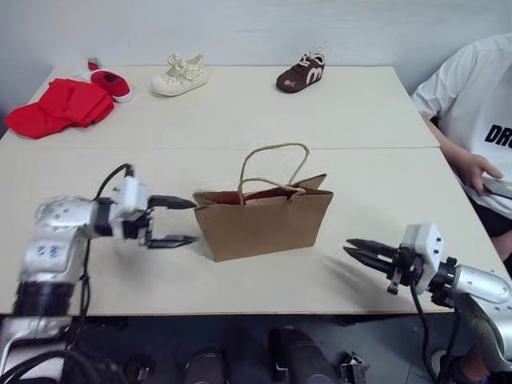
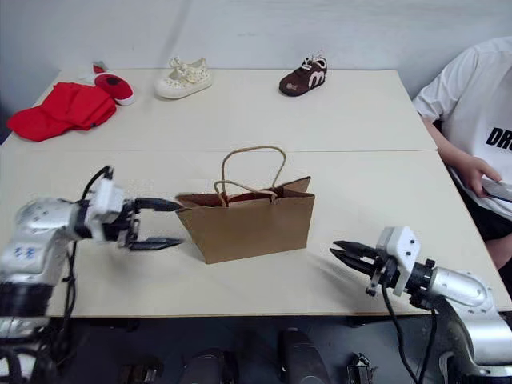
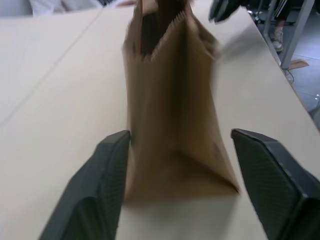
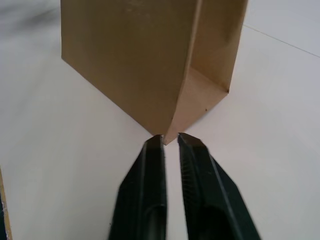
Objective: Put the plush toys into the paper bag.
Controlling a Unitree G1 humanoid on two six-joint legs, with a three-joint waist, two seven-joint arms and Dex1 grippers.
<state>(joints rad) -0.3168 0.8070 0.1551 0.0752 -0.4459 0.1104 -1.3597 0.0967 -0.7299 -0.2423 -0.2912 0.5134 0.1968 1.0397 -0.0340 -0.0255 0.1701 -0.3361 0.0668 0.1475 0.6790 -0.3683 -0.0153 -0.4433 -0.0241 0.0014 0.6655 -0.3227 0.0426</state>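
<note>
The paper bag [image 1: 264, 222] stands upright near the front edge of the table [image 1: 240, 112], handles raised, with something red just visible inside its mouth. The left gripper [image 1: 178, 222] sits just beside the bag's left end, fingers spread wide and holding nothing. The right gripper [image 1: 362, 251] lies apart from the bag's right end, pointing at it, its fingers only slightly parted and empty.
</note>
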